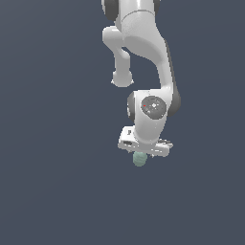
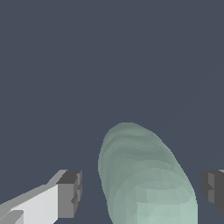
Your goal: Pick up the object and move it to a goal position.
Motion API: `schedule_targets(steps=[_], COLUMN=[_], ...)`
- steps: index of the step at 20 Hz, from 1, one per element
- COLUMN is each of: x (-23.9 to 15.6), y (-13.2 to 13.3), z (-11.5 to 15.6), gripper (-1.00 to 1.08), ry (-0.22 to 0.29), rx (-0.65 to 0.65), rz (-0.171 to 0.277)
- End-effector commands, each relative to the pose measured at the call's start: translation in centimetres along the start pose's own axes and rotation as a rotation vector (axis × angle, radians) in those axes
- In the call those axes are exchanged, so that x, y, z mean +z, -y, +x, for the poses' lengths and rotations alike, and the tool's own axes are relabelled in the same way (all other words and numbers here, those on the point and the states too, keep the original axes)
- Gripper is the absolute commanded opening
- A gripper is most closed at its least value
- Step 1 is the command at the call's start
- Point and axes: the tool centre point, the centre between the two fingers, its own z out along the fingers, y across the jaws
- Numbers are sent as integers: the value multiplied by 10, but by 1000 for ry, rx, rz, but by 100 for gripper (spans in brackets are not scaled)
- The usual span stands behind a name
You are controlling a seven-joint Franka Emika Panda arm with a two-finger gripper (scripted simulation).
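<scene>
The object (image 1: 139, 160) is a small pale mint-green egg-shaped lump. In the exterior view it shows just under the white hand of the arm, partly hidden by it. In the wrist view the object (image 2: 146, 179) lies lengthwise between the two fingers. My gripper (image 2: 142, 190) is open around it. The dark pad of one finger (image 2: 70, 193) stands clear of the lump on one side, and the other pad (image 2: 214, 188) stands clear on the other. Dark gaps show on both sides, so neither pad touches it. In the exterior view my gripper (image 1: 141, 154) points down and its fingertips are hard to make out.
The flat dark blue-grey surface (image 1: 57, 191) fills both views. The white arm (image 1: 143, 48) reaches down from the top of the exterior view. No goal marker shows.
</scene>
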Motion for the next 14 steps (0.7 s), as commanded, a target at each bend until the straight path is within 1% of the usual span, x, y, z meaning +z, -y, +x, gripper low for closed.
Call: schedule_targets(steps=[1, 2, 14], x=[-1, -1, -2], y=[0, 0, 0], z=[1, 1, 1], gripper=[100, -100, -100], ry=[-2, -2, -2], rx=[0, 0, 0], rz=[1, 1, 1])
